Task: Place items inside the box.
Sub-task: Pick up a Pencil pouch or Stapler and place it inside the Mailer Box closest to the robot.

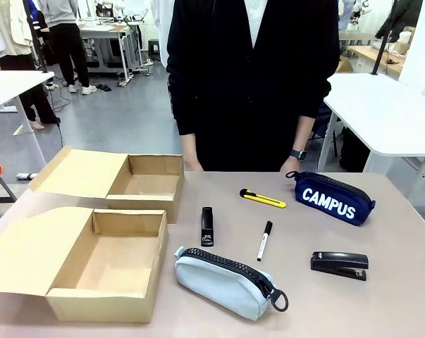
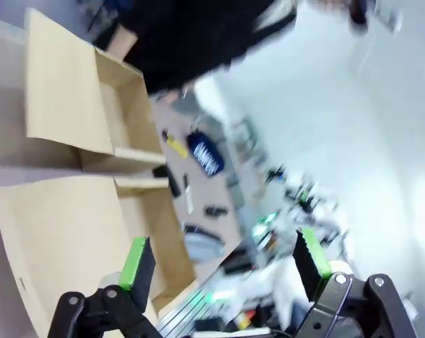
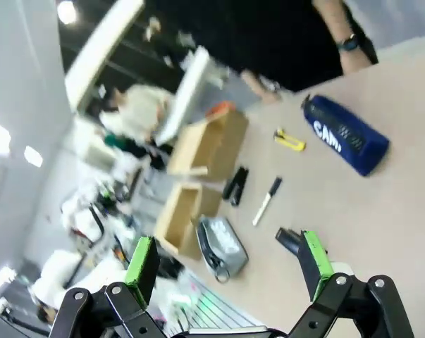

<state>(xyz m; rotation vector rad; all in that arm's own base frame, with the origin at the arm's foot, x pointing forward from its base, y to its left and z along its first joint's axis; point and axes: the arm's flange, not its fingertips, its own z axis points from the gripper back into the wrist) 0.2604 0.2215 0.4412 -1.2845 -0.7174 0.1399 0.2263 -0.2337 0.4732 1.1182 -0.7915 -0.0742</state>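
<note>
Left gripper [image 2: 223, 260] and right gripper [image 3: 226, 259] are both hanging above the worktop [image 1: 399, 303], fingers spread wide, carrying nothing. All 6 items are lying on the worktop, none in a box.

Nearest, the grey pouch [image 1: 223, 282] is sitting just beside the near box [image 1: 103, 306]. It's soft and fat, so I'm expecting a pinch to catch fabric only and sag loose. The zip loop is looking like a snag risk on the box wall.

The big stapler [image 1: 339, 265] and small stapler [image 1: 207, 226] are lying low, inviting a shallow grip that slips. The marker [image 1: 264, 241] is round, so any nudge risks rolling it. The yellow knife [image 1: 262, 198] is lying thin and flat, so fingers are risking scraping the worktop.

The navy pouch [image 1: 330, 198] is lying near the person's hand [image 1: 290, 167], making contact possible. The far box [image 1: 145, 205] is also standing open, so I'm worrying about drops into the wrong 1.
</note>
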